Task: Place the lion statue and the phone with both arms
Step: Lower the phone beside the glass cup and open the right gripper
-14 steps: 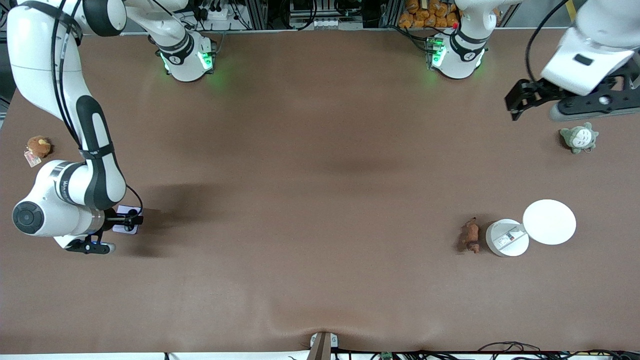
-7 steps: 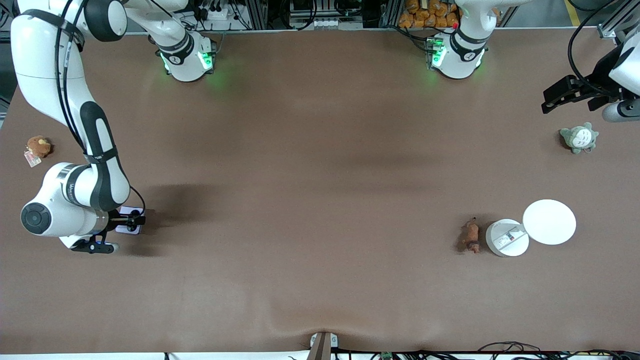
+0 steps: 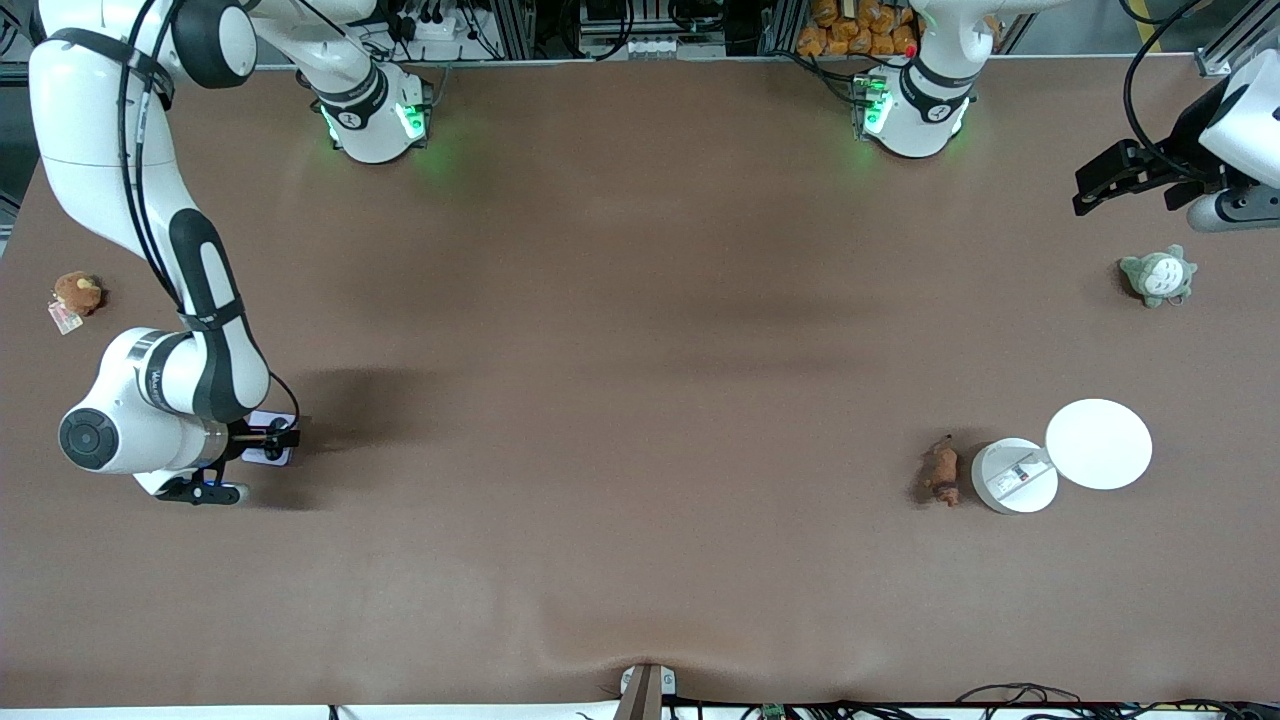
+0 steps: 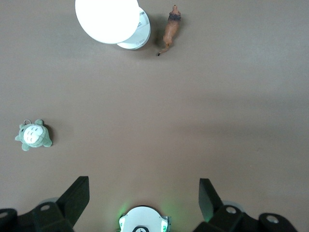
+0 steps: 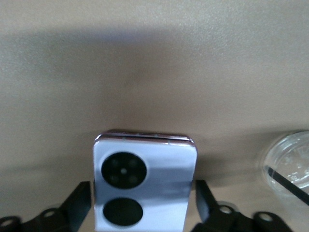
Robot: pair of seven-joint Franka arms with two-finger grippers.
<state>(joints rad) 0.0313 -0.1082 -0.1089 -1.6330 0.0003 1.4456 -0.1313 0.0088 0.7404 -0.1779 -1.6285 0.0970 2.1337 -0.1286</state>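
Front view: right gripper (image 3: 272,440) low over the table (image 3: 640,400) near the right arm's end, opening around the phone (image 3: 268,451) — pale lavender-white, mostly hidden under the wrist. Right wrist view: phone (image 5: 145,181) between the two black fingers (image 5: 79,205), one finger at each side edge, touching or very nearly touching; two round black camera circles facing the camera, one folded edge pointing away from the wrist. Cannot tell whether the phone is lifted or resting on the table.

Left gripper (image 3: 1100,185) high over the left arm's end of the table, above a spot farther from the front camera than the grey-green and white plush toy (image 3: 1158,276). Left wrist view: fingers (image 4: 77,198) spread wide, holding nothing.

Lion statue (image 3: 941,473) lying on the table, toward the left arm's end — just beside the round white container (image 3: 1014,476), apart from it by a thin gap. Left wrist view: lion statue (image 4: 170,30) slender and brown, darker at the mane end, thin tail at the other end. White round lid (image 3: 1098,444) beside the container, its edge overlapping the container rim.

Round brown plush toy (image 3: 76,293) with a tag at the right arm's end of the table, farther from the front camera than the phone and well apart from it.
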